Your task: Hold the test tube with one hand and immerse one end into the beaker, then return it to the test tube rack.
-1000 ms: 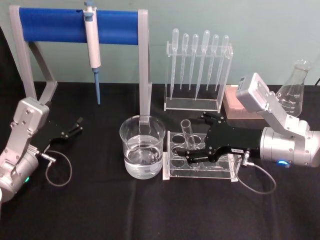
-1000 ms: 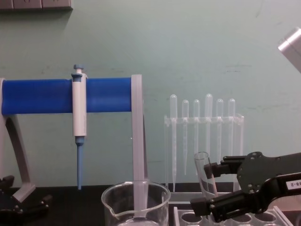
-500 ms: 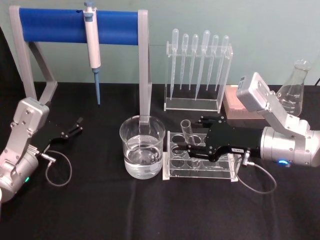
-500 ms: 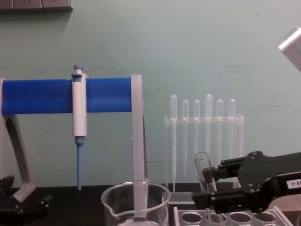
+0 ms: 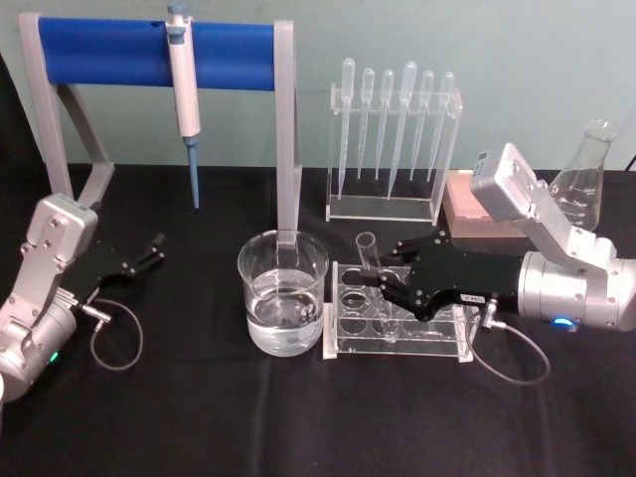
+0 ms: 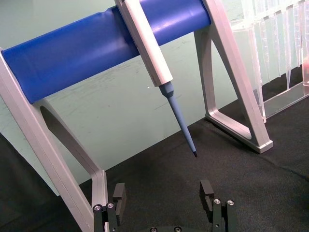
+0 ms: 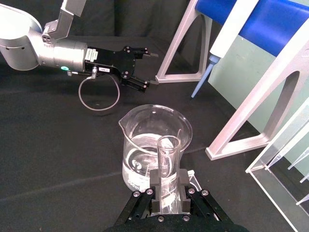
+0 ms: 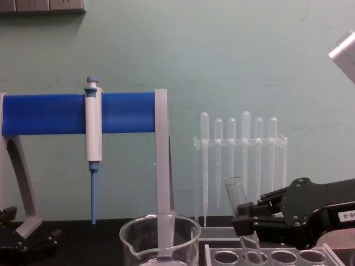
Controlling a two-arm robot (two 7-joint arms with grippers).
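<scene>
The test tube (image 5: 370, 260) is a clear glass tube leaning with its open top toward the beaker (image 5: 283, 293). Its lower end sits inside the clear tube rack (image 5: 447, 333). My right gripper (image 5: 381, 268) reaches in from the right and is shut on the tube's middle. In the right wrist view its two fingers press both sides of the test tube (image 7: 168, 154), with the beaker (image 7: 154, 140) just beyond, part full of clear liquid. From the chest, the test tube (image 8: 237, 194) slants left above the right gripper (image 8: 241, 219). My left gripper (image 5: 154, 250) rests open at the far left.
A blue-barred stand (image 5: 149, 55) holding a pipettor (image 5: 184, 70) stands behind the beaker. A rack of plastic pipettes (image 5: 393, 139) is at the back middle. A conical flask (image 5: 581, 184) and a pink block (image 5: 465, 204) sit at the back right. Black cloth covers the table.
The right gripper has closed on the tube, and the tube's top now leans further toward the beaker. The left arm has not moved.
</scene>
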